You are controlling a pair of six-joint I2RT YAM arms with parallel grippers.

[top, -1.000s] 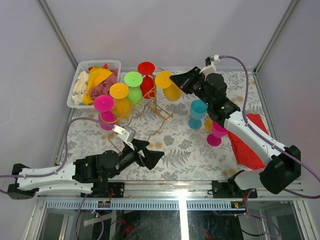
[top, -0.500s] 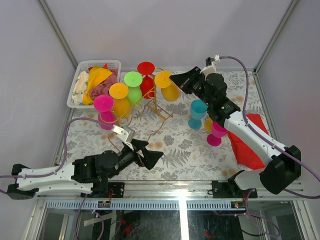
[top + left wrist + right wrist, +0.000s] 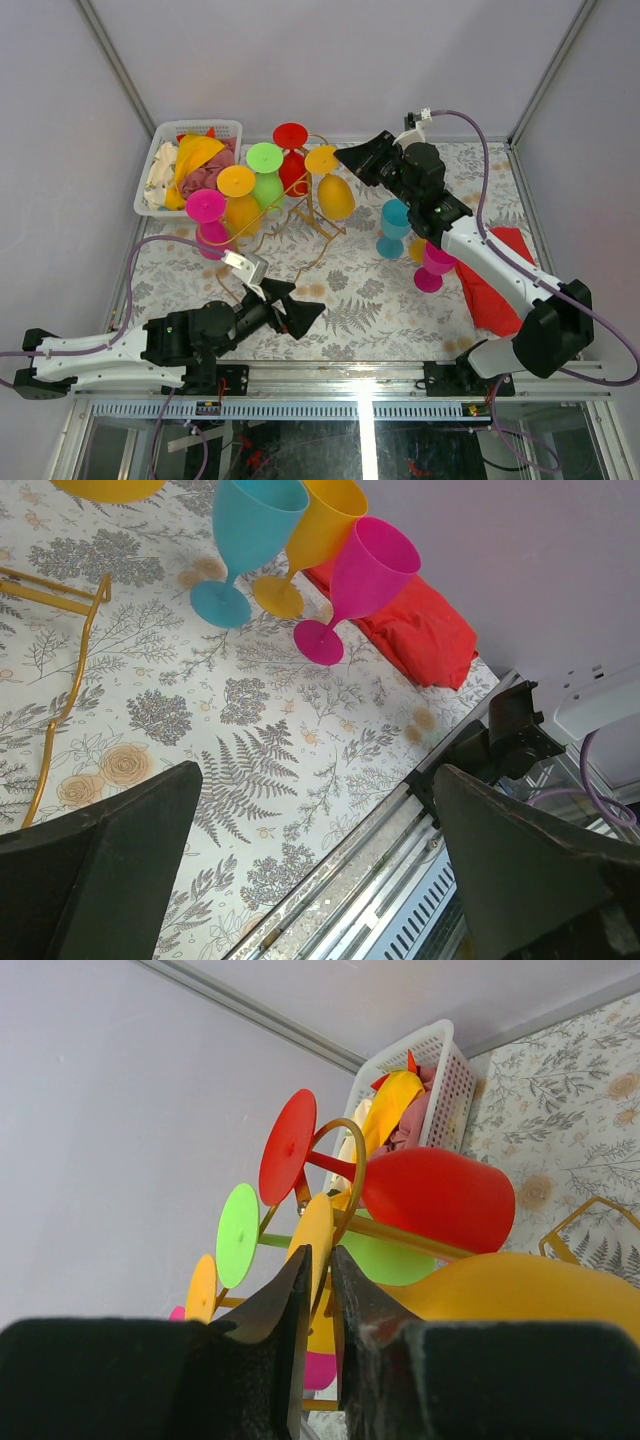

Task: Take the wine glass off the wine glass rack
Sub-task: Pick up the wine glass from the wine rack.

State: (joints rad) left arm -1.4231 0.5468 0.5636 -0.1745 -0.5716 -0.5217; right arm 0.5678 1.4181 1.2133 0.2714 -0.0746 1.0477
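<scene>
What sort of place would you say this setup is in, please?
Probably a robot lab test cell: plain white walls with metal corner posts, the left arm and right arm bolted at the table edge, and bright wine glasses staged on a gold rack.

The right hand (image 3: 344, 156) has edged left, and the yellow wine glass (image 3: 335, 197) now hangs lower

Lab test cell: white panels (image 3: 300, 60), aluminium frame (image 3: 113, 60).
</scene>
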